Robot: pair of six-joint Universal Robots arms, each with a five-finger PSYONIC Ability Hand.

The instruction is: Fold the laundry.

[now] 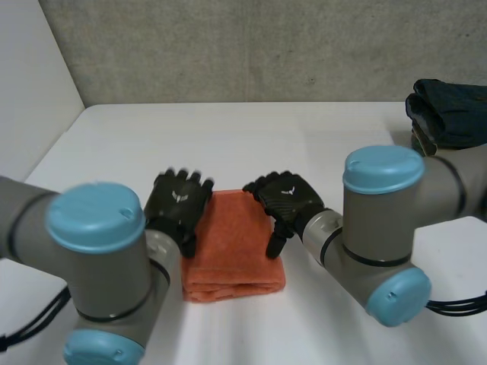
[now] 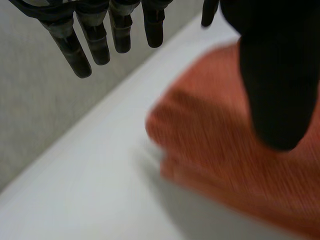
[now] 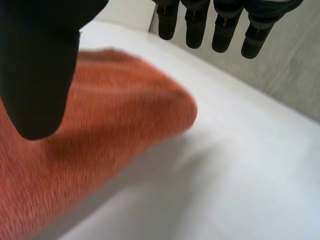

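The orange towel [image 1: 232, 247] lies folded on the white table [image 1: 251, 137], between the hands. The left hand [image 1: 179, 199] sits at its left edge and the right hand [image 1: 288, 199] at its right edge, both with fingers straight and spread, pinching nothing. Expect soft, light cloth that sags when lifted. Take hold at the corners nearest the fingertips — pinch all layers together.

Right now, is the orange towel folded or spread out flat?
Folded. The orange towel lies on the white table as a compact rectangle, and stacked layers show along its near edge.
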